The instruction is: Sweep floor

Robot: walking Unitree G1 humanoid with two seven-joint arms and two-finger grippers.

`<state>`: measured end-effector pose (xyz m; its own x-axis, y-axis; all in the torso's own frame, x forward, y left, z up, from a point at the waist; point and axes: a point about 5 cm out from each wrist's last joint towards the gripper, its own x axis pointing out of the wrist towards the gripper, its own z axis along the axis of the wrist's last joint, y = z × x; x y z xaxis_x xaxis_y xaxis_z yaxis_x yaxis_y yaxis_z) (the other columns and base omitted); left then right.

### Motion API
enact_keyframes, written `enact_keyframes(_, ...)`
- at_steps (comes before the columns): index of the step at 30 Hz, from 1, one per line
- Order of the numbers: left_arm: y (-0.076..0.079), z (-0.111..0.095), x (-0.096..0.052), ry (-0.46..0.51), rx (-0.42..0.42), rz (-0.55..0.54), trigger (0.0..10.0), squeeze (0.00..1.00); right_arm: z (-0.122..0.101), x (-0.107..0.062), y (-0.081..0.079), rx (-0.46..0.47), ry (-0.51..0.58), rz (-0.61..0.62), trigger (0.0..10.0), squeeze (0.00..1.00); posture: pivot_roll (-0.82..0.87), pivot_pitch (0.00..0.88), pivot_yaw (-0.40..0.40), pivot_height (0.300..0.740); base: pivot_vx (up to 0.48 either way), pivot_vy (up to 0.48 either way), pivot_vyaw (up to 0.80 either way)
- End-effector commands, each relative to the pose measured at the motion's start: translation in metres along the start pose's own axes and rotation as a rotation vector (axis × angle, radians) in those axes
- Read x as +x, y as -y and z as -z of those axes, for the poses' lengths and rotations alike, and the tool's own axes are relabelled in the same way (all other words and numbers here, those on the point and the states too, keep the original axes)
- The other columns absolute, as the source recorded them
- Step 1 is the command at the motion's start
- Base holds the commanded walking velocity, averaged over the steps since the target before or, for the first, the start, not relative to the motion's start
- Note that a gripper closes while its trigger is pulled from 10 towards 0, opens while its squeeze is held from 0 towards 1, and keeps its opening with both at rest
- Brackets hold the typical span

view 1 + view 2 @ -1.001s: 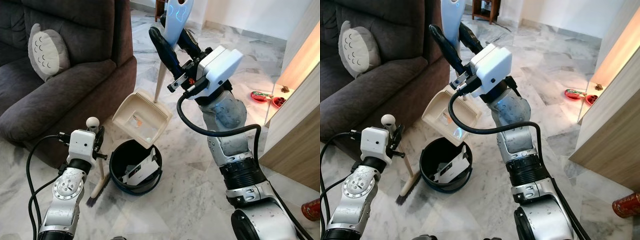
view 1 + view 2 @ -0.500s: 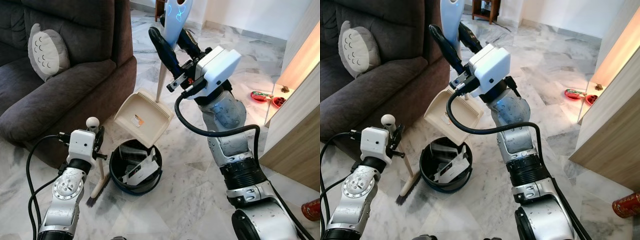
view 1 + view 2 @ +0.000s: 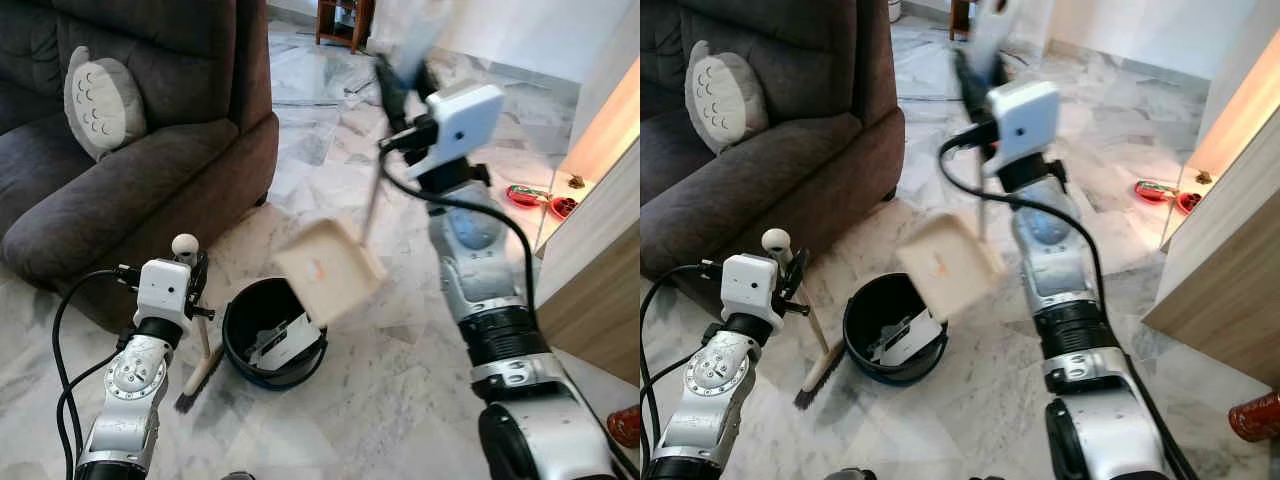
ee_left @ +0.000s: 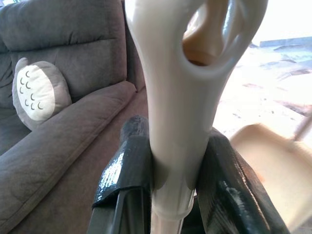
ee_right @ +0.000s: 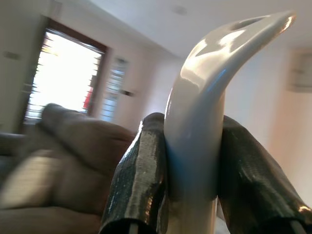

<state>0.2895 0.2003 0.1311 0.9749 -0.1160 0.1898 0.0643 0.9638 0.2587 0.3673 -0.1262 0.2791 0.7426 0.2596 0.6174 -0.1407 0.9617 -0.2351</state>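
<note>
Since the earlier frames the dustpan (image 3: 330,272) has swung off from above the bin (image 3: 272,333) toward the robot's right; its tray now hangs blurred just past the bin's rim, mouth tilted down toward the bin. Camera has shifted a bit too.

Right gripper (image 5: 191,161) is clenched on the dustpan's long handle near the top, both fingers (image 5: 141,180) flat against it. Gripping high lets the tray hang low by the bin without the arm bending down.

Left gripper (image 4: 168,195) is clamped on the broom (image 3: 203,352) handle just under its looped end. The broom stands nearly upright, bristles on the floor just beside the bin on the sofa (image 3: 130,150) side. Judgement: parked there so it stays out of the dustpan's swing.

The bin already holds pale scraps, so the dump looks done; the pan is probably heading back to floor level for the next pass.

Risk: the swinging tray could clip the bin rim.
</note>
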Motion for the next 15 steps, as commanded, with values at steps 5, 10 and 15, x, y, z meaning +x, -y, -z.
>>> enact_keyframes(5, 0.001, -0.012, 0.001, 0.068, 0.014, 0.014, 10.0, 0.00, -0.003, 0.001, 0.031, -0.065, 0.016, 0.173, 10.0, 0.00, 0.20, 0.139, -0.032, 0.740, 0.000, 0.000, 0.00)
enact_keyframes(10, 0.001, -0.012, 0.001, 0.068, 0.015, 0.015, 10.0, 0.00, 0.002, -0.005, 0.044, -0.107, -0.009, 0.257, 10.0, 0.00, 0.20, 0.137, -0.030, 0.740, 0.000, 0.000, 0.00)
enact_keyframes(15, 0.002, -0.012, 0.001, 0.067, 0.013, 0.021, 10.0, 0.00, 0.013, -0.014, 0.057, -0.143, -0.063, 0.326, 10.0, 0.00, 0.20, 0.135, -0.029, 0.740, 0.000, 0.000, 0.00)
